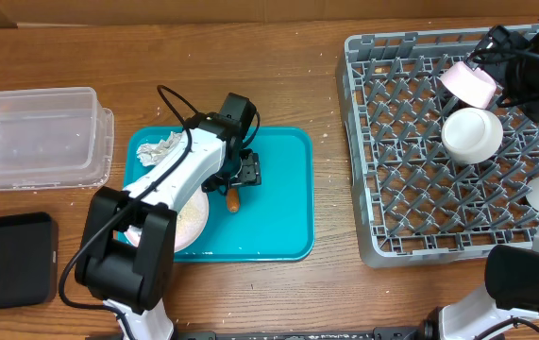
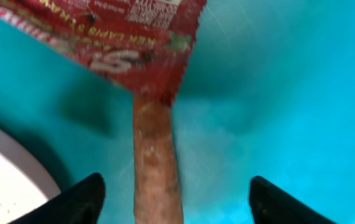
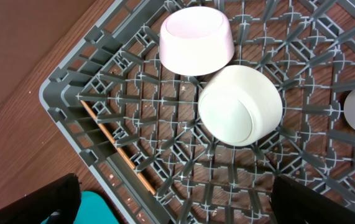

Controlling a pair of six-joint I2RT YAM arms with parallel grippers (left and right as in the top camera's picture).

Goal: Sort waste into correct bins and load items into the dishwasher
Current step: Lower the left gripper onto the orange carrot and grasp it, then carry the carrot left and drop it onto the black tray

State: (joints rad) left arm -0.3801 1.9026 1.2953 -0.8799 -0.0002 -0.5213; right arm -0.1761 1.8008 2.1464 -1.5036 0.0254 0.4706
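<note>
Your left pincer (image 2: 180, 196) hung low over the teal tray (image 2: 289, 93) with its fingers spread wide and nothing between them, one on each side of a brown stick (image 2: 155, 162) that lay flat on the tray. That straddle reads as a line-up for a pinch across the stick's narrow width. The stick's far end ran under a red wrapper (image 2: 127, 37), so a lift there would likely have dragged the wrapper along; the near end looked the cleaner place to close. A white plate (image 2: 3, 174) sat just left of the stick, and crumpled paper (image 1: 160, 148) lay in the tray's far left corner. The clear box (image 1: 33, 137) and black bin (image 1: 9, 260), left of the tray, looked meant for the waste. Your right pincer (image 3: 180, 205) was likewise spread and empty, held above the grey rack (image 3: 71, 99), where a pink bowl (image 3: 196, 40) and a white cup (image 3: 239, 106) rested touching.
</note>
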